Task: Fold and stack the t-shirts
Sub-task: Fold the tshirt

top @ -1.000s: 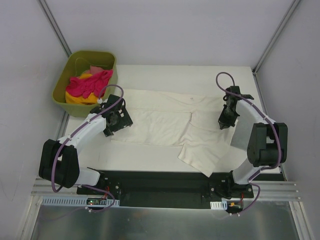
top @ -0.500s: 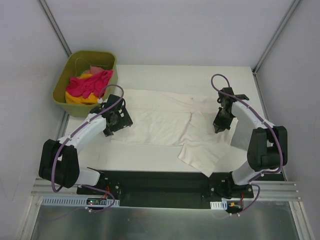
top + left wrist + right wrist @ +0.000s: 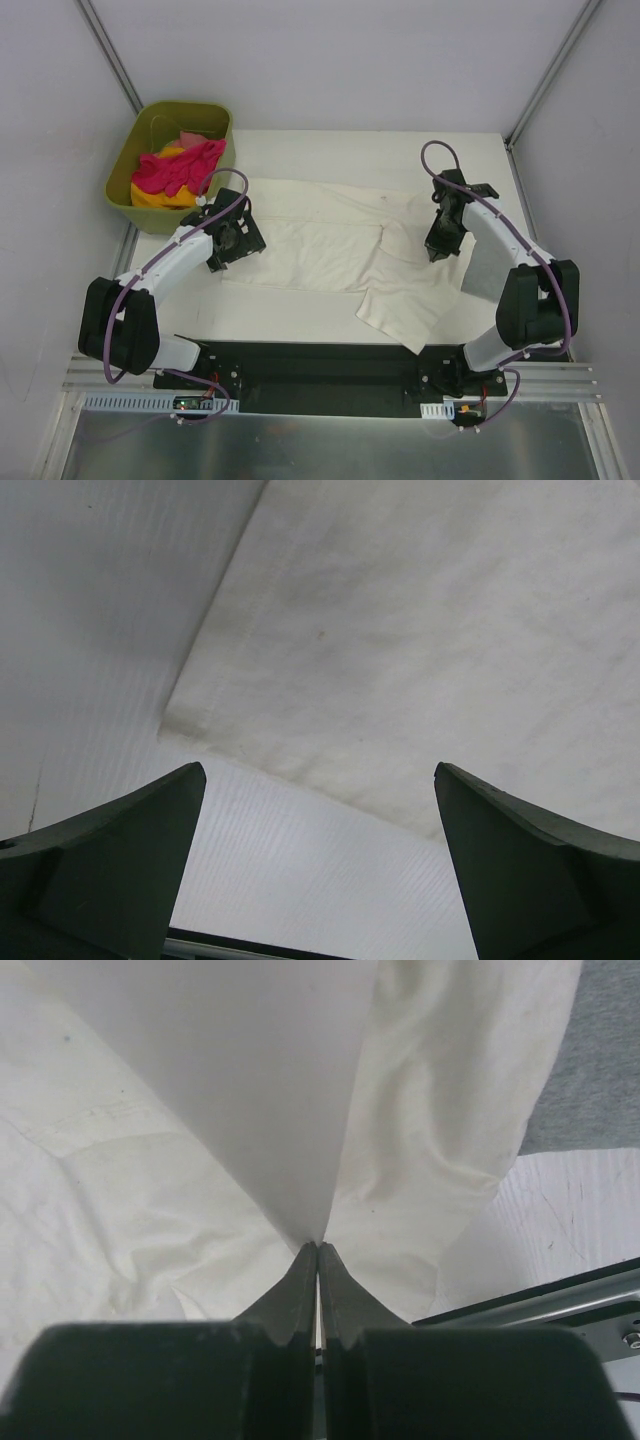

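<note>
A large cream-white t-shirt lies spread across the table, its right part folded over and rumpled. My right gripper is shut on a raised fold of it, and in the right wrist view the cloth peaks up from the closed tips. A grey t-shirt lies flat under that arm at the table's right and also shows in the wrist view. My left gripper hangs open over the shirt's left edge. Its fingers stand wide apart with nothing between them, above a hem corner.
An olive-green tub at the back left holds pink, yellow and red shirts in a heap. White table surface shows in front of the shirt, ending at a black base rail.
My right gripper has moved a little left and inward, carrying the pinched fold of the cream-white shirt with it. The left arm has stayed still.
</note>
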Tool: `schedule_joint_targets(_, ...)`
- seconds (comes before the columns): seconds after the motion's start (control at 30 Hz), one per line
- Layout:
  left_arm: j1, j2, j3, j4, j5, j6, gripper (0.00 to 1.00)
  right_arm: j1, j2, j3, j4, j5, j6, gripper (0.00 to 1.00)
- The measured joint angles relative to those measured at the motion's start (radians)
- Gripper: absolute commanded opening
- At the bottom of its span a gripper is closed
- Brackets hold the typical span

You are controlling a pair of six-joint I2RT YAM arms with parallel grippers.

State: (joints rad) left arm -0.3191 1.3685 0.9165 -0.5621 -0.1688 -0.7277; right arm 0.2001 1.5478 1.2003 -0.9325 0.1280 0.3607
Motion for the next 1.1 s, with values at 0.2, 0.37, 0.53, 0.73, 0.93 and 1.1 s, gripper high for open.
schedule_joint_targets(0.2, 0.000, 0.000, 0.000, 0.000, 0.000, 0.005, 0.99, 0.033, 0.000, -0.014, 0.001, -0.013, 0.018, 0.03)
schedule_joint_targets(0.37, 0.000, 0.000, 0.000, 0.000, 0.000, 0.006, 0.99, 0.036, 0.018, -0.019, -0.014, 0.022, 0.023, 0.04)
schedule_joint_targets(0.53, 0.000, -0.002, 0.000, 0.000, 0.000, 0.006, 0.99, 0.036, 0.056, -0.032, -0.045, 0.132, 0.026, 0.12)
schedule_joint_targets(0.73, 0.000, -0.010, 0.000, -0.005, -0.002, 0.006, 0.99, 0.035, 0.135, -0.048, -0.062, 0.173, 0.020, 0.51)
schedule_joint_targets(0.93, 0.000, -0.021, 0.000, -0.020, -0.024, 0.006, 0.99, 0.050, 0.111, -0.051, -0.032, 0.160, -0.057, 0.71)
schedule_joint_targets(1.1, 0.000, -0.022, 0.000, -0.023, -0.027, 0.006, 0.99, 0.149, 0.013, -0.028, 0.040, 0.087, -0.184, 0.72)
